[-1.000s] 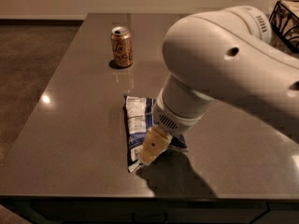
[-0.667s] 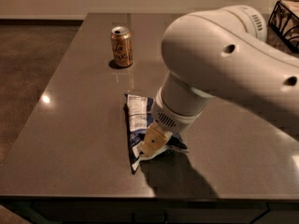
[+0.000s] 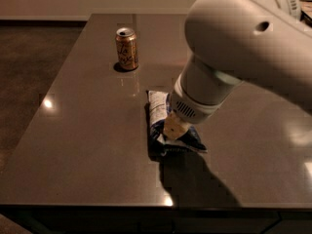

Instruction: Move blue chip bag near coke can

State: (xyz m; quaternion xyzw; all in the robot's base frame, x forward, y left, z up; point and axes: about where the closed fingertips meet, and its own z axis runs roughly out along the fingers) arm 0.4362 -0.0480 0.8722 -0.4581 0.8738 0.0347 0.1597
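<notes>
The table (image 3: 83,135) was a smooth, dark, polished slab that threw back lamp glare, and the orange-gold can (image 3: 126,48) on it looked like thin metal with a bright silvery top. The blue chip bag (image 3: 157,107) was crinkled, shiny foil. The gripper (image 3: 174,127), down on the bag's near end, looked like matt cream plastic under the arm's (image 3: 234,38) smooth, satin white shell
</notes>
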